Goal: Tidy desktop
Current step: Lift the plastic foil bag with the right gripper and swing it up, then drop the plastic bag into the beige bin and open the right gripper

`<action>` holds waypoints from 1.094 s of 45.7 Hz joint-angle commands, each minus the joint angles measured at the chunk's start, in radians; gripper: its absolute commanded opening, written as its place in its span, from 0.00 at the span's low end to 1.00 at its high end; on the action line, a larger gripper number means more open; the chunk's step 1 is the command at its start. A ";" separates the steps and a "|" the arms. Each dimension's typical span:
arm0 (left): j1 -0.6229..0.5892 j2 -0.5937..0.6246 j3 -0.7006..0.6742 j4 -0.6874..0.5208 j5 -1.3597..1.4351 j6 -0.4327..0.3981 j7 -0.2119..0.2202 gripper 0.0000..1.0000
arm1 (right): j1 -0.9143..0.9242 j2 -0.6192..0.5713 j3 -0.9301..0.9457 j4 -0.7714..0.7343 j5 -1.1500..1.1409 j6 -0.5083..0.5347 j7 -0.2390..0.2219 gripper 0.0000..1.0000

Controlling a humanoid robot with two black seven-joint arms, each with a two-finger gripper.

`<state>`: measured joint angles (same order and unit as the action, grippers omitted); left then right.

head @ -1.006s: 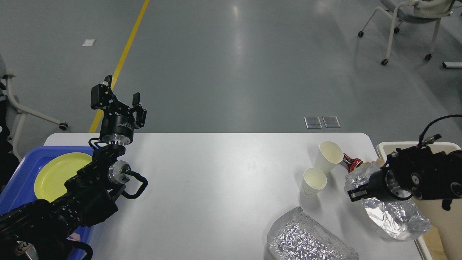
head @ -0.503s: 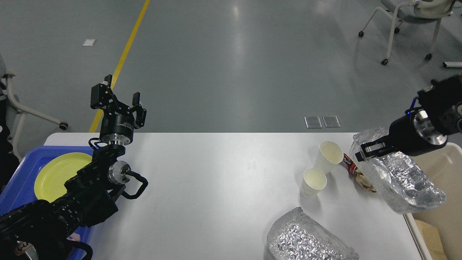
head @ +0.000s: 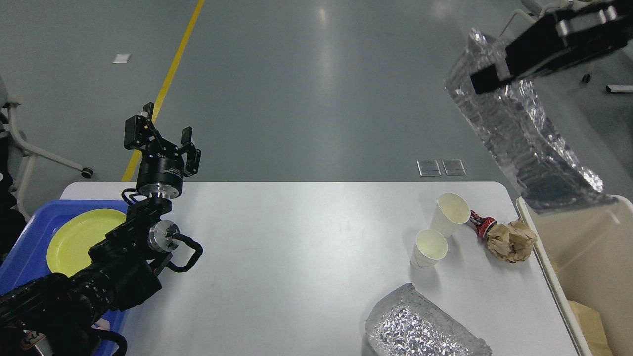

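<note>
The white desktop (head: 296, 257) fills the lower half of the view. My right gripper (head: 487, 81) is high at the upper right, shut on the edge of a crumpled silvery plastic bag that hangs tilted above the beige bin (head: 583, 247). Another silvery bag (head: 420, 329) lies at the front edge. Two white paper cups (head: 452, 212) (head: 429, 248) stand near the right side. Beside them lie a red wrapper (head: 479, 223) and a brown paper ball (head: 512, 241). My left gripper (head: 160, 129) is open and empty above the table's far left edge.
A blue tray (head: 29, 247) holding a yellow plate (head: 79, 237) sits at the left edge under my left arm. Wheeled chairs stand on the grey floor at far right and far left. A yellow line runs across the floor behind the table.
My right gripper has lifted the silvery bag from the table's right edge up and away to high above the bin, uncovering the brown paper ball. The left arm has stayed still.
</note>
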<state>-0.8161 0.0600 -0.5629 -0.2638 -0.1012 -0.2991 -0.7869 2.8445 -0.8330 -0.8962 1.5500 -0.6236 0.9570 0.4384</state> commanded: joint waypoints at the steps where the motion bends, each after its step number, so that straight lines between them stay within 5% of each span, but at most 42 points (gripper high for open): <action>1: 0.000 0.001 0.000 0.000 0.000 0.000 0.000 1.00 | 0.068 -0.020 0.112 -0.014 0.073 0.003 -0.004 0.00; 11: 0.000 0.000 0.000 0.000 0.000 0.000 0.000 1.00 | 0.024 -0.017 0.117 -0.028 0.079 0.003 -0.035 0.00; 19: -0.002 0.000 -0.002 0.000 0.000 0.000 0.000 1.00 | -0.290 -0.018 0.105 -0.146 -0.020 0.003 -0.105 0.00; 25: 0.000 0.000 0.000 0.000 0.000 0.000 0.000 1.00 | -0.580 -0.008 0.100 -0.275 -0.134 -0.004 -0.118 0.00; 35: 0.000 0.000 0.000 0.000 0.000 0.000 0.000 1.00 | -1.058 0.080 0.091 -0.617 -0.242 -0.276 -0.118 0.00; 50: 0.000 0.000 0.000 0.000 0.000 0.001 0.000 1.00 | -1.640 0.221 0.089 -1.159 -0.219 -0.547 -0.116 0.00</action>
<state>-0.8163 0.0598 -0.5633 -0.2638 -0.1013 -0.2990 -0.7869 1.3704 -0.6635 -0.8055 0.5389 -0.8565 0.4828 0.3218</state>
